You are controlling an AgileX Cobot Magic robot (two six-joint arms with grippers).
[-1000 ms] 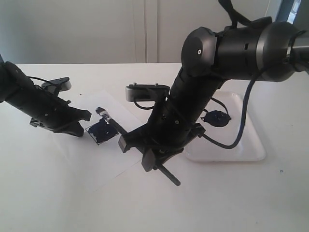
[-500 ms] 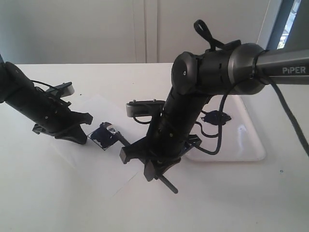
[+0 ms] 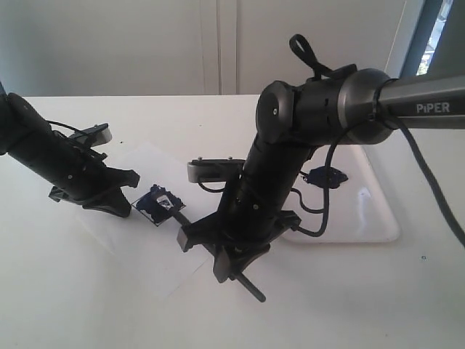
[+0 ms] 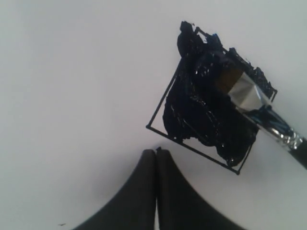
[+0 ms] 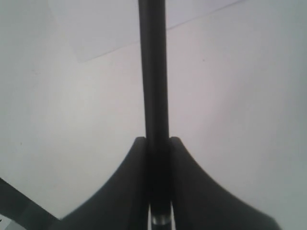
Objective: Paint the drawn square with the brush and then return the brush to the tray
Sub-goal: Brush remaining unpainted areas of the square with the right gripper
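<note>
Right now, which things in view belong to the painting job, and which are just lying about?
Job: black-outlined square smeared with dark paint; black-handled silver-ferruled brush; right gripper clamping it; glossy white rimmed tray; white paper sheet.
Idle: shut, empty left gripper; white tabletop.

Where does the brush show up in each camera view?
Exterior view: the brush slants from the drawn square through the right tool.
Left wrist view: its head lies over the drawn square.
Right wrist view: only its handle, clamped in the right tool.
Shared landmark: the drawn square; absent from right wrist.

brush (image 4: 252, 99) head on drawn square (image 4: 207, 120), paper (image 3: 156, 254) left of tray (image 3: 378, 211), left claw (image 4: 156, 151) beside square
</note>
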